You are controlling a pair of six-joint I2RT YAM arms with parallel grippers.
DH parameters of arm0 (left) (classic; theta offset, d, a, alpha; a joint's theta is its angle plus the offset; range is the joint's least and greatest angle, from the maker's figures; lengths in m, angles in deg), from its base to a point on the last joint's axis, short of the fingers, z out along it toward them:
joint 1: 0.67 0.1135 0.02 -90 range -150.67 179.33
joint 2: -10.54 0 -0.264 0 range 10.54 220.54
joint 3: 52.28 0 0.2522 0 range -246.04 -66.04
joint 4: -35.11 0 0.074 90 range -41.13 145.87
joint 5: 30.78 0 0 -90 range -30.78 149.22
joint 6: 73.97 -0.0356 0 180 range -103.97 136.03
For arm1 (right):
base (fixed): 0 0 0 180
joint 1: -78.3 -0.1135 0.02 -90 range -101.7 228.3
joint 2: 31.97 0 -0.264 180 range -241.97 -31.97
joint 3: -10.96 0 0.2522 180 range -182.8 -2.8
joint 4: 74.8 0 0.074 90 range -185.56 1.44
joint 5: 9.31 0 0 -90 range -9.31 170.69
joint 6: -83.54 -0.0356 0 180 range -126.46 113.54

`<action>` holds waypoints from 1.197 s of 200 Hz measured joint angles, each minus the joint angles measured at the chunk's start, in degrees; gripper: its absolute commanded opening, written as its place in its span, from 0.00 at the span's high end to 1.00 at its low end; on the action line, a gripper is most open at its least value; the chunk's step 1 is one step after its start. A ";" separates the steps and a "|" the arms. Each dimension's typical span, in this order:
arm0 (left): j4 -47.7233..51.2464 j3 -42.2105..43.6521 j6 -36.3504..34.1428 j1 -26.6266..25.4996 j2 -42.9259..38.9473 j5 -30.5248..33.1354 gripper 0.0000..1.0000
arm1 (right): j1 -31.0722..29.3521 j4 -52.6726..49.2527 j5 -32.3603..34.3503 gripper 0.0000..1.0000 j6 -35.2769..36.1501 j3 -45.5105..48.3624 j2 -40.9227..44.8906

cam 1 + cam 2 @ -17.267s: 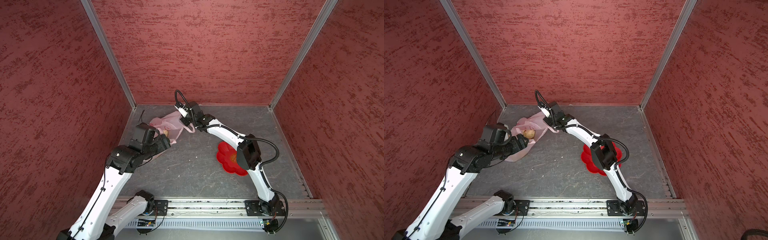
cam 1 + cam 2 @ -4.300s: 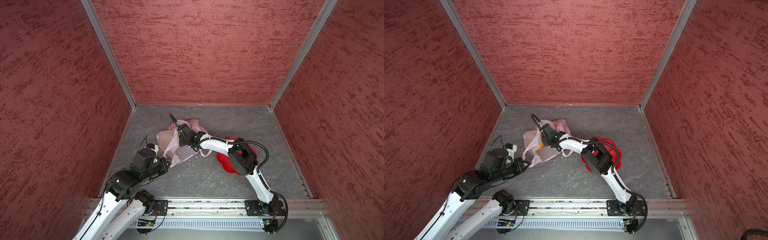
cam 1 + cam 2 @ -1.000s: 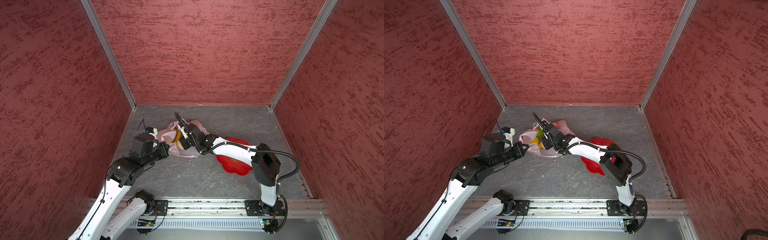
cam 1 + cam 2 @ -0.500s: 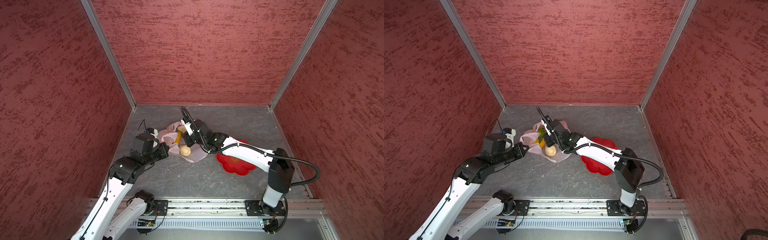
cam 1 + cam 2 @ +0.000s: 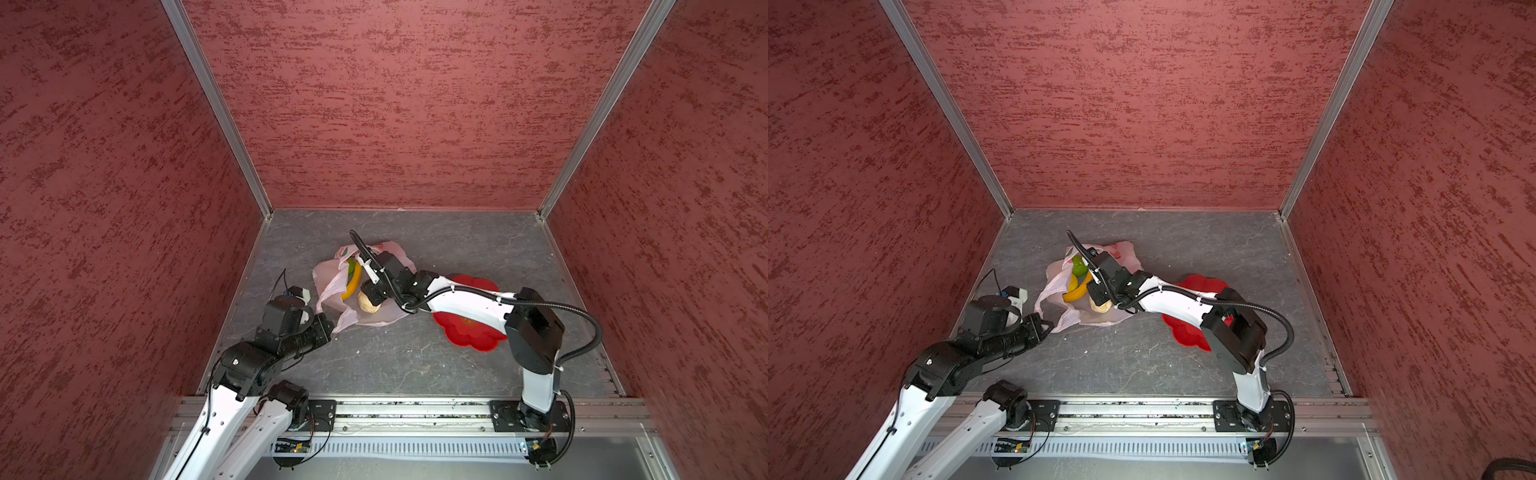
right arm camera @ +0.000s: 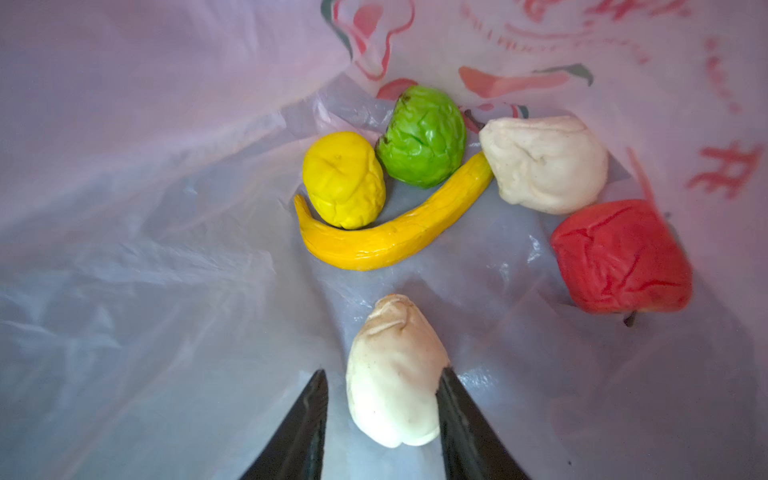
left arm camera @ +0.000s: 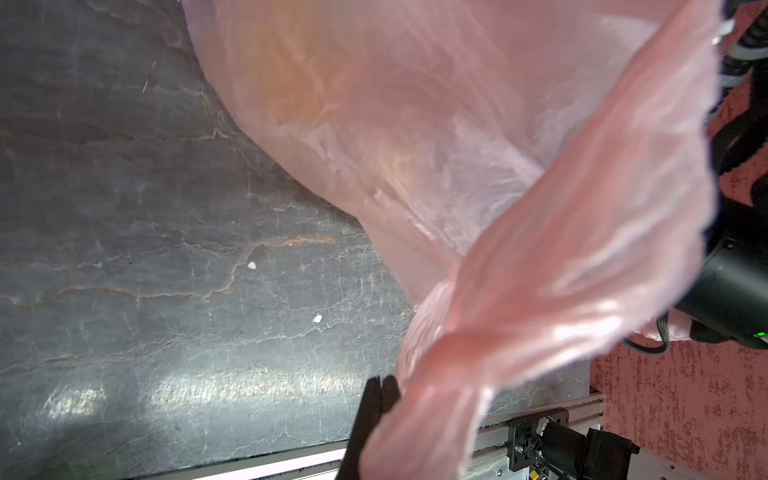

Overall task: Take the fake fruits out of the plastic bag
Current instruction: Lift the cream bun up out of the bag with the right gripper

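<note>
Opening on its way down, the right pincer (image 6: 382, 371) is above a beige lump (image 6: 392, 386): neither finger touches it yet. A second ago this lump showed only in part in the top views. Half a second ago it lay at the near edge of the plastic bag (image 5: 328, 282), and it lies there now, loose. It seems to rest on the bag's lower sheet rather than on the bare counter (image 5: 415, 361), though the thin film makes that hard to tell. Judged so, the first fruit is at the mouth but not yet out. Deeper in the bag lie the banana (image 6: 386, 237), green ball (image 6: 424, 137), yellow round one (image 6: 343, 178), second beige lump (image 6: 544, 162) and a red fruit (image 6: 619, 257). Right arm: stretched low across the red dish (image 5: 469, 336), wrist dipped into the bag mouth. Left arm: folded low at the left side, left pincer (image 7: 380, 380) clenched on a bunched handle of the bag, holding the mouth up.
</note>
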 measured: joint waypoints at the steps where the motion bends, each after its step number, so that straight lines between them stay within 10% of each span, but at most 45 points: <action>1: 0.04 0.04 0.09 0.00 -0.07 0.00 0.98 | 0.00 0.00 0.00 0.43 0.04 0.00 -0.09; 85: 1.95 1.38 2.40 -0.33 -2.75 0.00 0.98 | 0.00 -1.11 -0.61 0.23 -1.70 -2.36 -8.17; 239: -0.39 1.97 2.19 -0.33 -0.02 0.13 0.98 | 0.00 -5.68 -1.97 0.74 -1.11 -3.80 -4.35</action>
